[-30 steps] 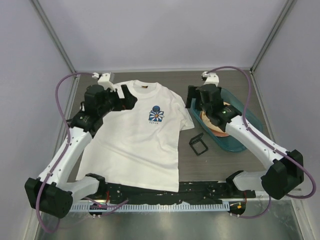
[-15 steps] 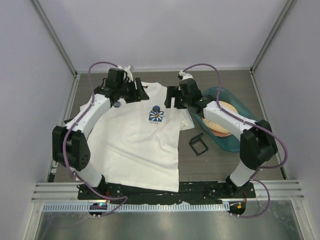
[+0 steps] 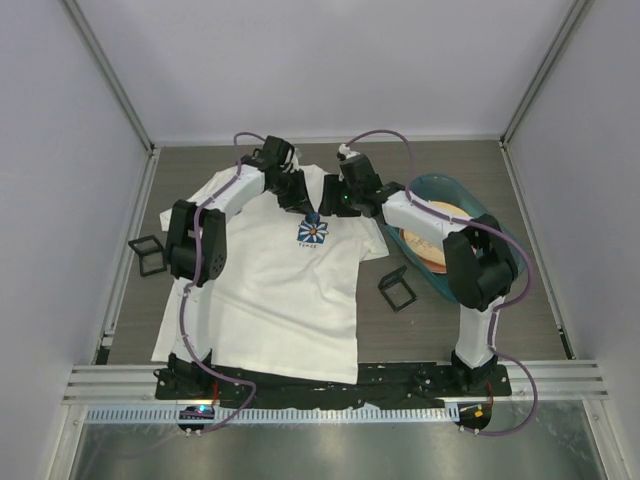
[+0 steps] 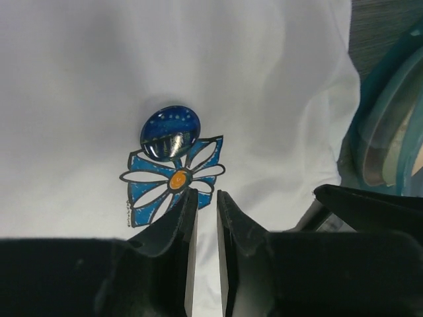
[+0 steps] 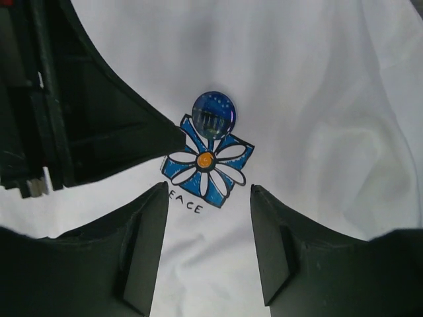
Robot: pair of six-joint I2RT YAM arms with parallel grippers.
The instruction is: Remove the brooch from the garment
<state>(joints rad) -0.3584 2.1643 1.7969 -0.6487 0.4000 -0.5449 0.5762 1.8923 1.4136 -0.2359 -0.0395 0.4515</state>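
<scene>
Left wrist: brooch (image 4: 170, 132) on white T-shirt (image 4: 79, 79), touching top of flower print (image 4: 173, 181) | left gripper (image 4: 203, 201) at print's lower edge, jaws narrow, nothing between | right gripper (image 5: 208, 195) near brooch, jaws wide, empty | teal tub (image 4: 390, 72) beside sleeve

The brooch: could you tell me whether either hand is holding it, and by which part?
Nothing held: the brooch sits on the shirt, clear of the left hand and right hand.

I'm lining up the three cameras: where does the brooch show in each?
Top external: brooch centre, slightly above the middle.
Left wrist: brooch left of centre, upper half.
Right wrist: brooch at centre, upper half.
Shared landmark: printed flower directly below it in all three.
</scene>
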